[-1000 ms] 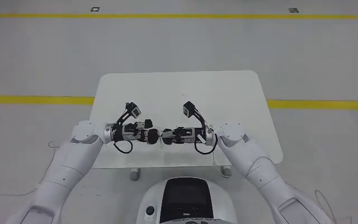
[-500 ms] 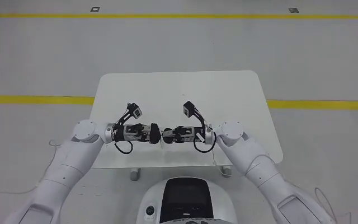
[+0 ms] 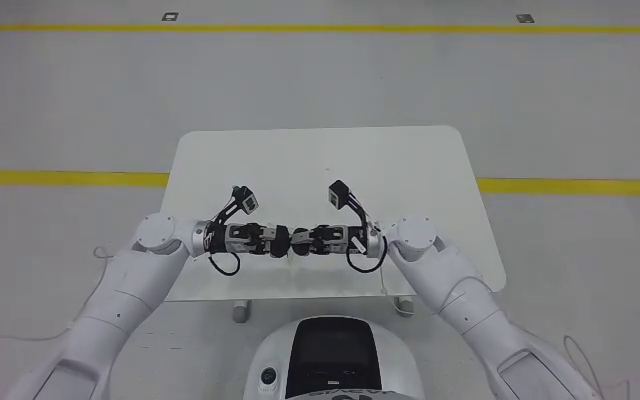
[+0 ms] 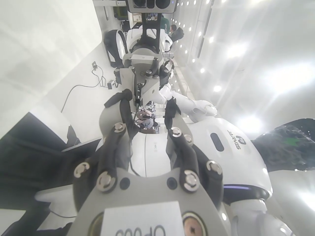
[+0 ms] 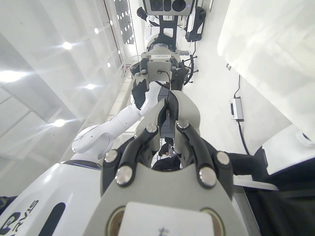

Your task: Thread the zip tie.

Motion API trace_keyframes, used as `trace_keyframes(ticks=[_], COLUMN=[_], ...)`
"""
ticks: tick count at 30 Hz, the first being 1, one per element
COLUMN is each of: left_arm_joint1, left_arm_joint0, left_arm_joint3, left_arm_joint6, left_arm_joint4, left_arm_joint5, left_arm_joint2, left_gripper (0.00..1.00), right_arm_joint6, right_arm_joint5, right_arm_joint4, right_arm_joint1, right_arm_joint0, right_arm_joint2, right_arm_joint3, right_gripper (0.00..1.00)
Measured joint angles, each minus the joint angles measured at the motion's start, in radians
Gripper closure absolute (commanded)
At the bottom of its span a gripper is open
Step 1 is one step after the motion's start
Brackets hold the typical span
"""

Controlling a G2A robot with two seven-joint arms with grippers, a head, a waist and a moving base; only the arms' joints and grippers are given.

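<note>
The zip tie [image 5: 169,87] is a thin black strip, and my right gripper [image 5: 168,105] is shut on it. It runs from those pinched fingers toward my left gripper [image 5: 158,87]. In the left wrist view, my left gripper [image 4: 147,100] is open, with its black fingertips either side of the right gripper's tip [image 4: 135,87] and the zip tie [image 4: 135,109]. From above, the left gripper [image 3: 281,241] and right gripper [image 3: 298,242] meet tip to tip in the air over the table's near edge. The tie's head is too small to make out.
The white table [image 3: 320,170] lies under and beyond both arms, its top bare. Grey floor with yellow lines surrounds it.
My left gripper has moved right toward the right gripper, closing the gap until its open fingers surround the right gripper's tip. The right arm has barely moved.
</note>
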Motion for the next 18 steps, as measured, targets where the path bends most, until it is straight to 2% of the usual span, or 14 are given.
trace_keyframes(ticks=[11,18], left_arm_joint1=[0.001,0.003], left_arm_joint0=[-0.013,-0.019], left_arm_joint3=[0.012,0.017], left_arm_joint6=[0.0,0.0], left_arm_joint4=[-0.008,-0.011], left_arm_joint5=[-0.004,-0.007], left_arm_joint2=[0.022,0.031], left_gripper=[0.87,0.89], right_arm_joint6=[-0.002,-0.006], right_arm_joint5=[0.005,0.001], right_arm_joint4=[-0.004,0.0], right_arm_joint1=[0.009,0.012], right_arm_joint0=[-0.011,-0.015], right_arm_joint2=[0.008,0.007], right_arm_joint3=[-0.021,-0.025], right_gripper=[1.0,1.0])
